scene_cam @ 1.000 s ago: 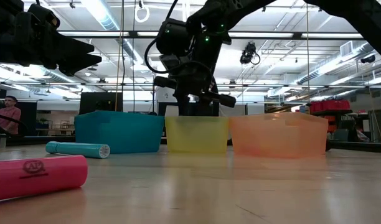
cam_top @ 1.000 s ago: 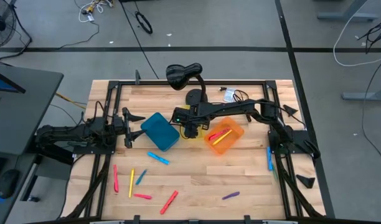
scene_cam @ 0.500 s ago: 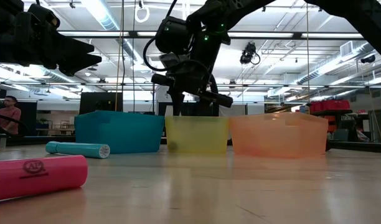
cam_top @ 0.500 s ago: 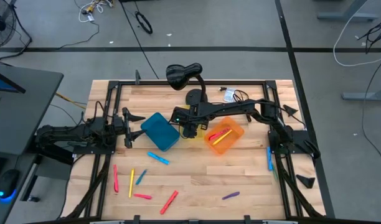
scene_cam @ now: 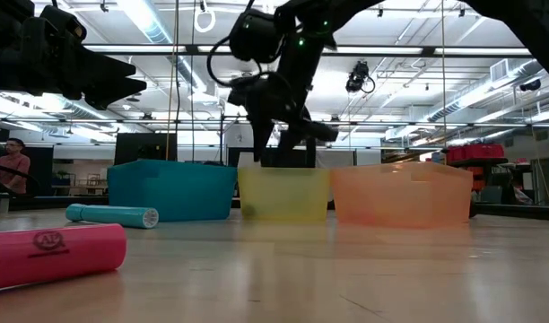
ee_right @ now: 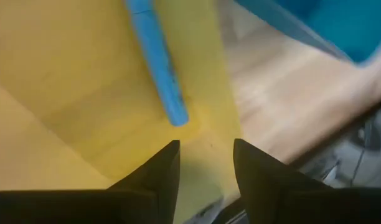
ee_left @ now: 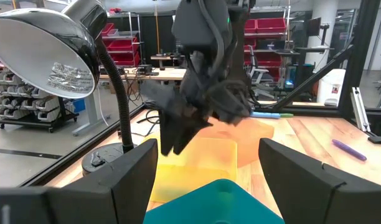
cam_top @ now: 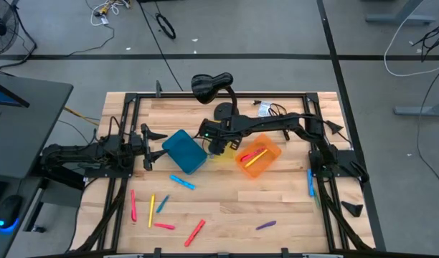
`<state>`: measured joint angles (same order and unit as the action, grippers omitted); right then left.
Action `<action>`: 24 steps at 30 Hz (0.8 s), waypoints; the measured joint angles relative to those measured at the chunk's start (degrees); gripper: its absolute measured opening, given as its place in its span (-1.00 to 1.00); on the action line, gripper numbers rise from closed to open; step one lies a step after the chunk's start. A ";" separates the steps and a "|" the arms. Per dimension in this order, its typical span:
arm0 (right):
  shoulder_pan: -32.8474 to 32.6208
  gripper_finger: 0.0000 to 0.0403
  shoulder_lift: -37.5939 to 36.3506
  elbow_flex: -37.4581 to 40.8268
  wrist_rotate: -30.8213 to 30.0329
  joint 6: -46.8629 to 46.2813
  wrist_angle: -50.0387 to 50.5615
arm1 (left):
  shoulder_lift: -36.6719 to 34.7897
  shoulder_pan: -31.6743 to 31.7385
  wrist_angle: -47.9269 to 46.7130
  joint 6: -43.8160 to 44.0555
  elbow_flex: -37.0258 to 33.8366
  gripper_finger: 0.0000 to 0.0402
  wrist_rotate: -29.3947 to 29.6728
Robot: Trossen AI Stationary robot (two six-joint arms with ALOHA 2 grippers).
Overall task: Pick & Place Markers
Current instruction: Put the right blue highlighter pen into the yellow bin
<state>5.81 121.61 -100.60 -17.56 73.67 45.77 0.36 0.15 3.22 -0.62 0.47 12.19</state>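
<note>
Above the yellow bin (cam_top: 221, 153), right gripper (cam_top: 216, 145) with jaws apart, clamped on nothing. Just beyond the fingertips (ee_right: 162, 163), a blue marker (ee_right: 156, 57) lying in the bin. Well off from those jaws, left gripper (cam_top: 149, 147) beside the blue bin (cam_top: 184, 151), spread wide. More markers (cam_top: 156, 211) scattered on the table (cam_top: 227, 208).

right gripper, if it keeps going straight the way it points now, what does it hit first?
Probably the floor of the yellow plastic bin. The right gripper points down into it with fingers apart, and the blue marker lying there sits off its line. Depth is unclear.
</note>
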 joint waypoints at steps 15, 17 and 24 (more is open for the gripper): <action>-0.37 -0.25 -6.19 0.00 0.06 -48.14 8.84 | -0.02 0.01 0.01 0.00 0.01 0.43 -0.01; -0.42 -0.25 -7.06 0.02 0.09 -54.17 11.22 | -0.01 0.01 0.02 0.00 0.01 0.43 0.01; -0.78 -0.25 -10.71 0.02 0.13 -74.91 16.96 | 0.00 0.01 0.00 0.00 0.01 0.43 -0.01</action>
<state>5.03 110.90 -100.57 -17.43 -1.24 62.73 0.36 0.16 3.22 -0.62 0.48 12.19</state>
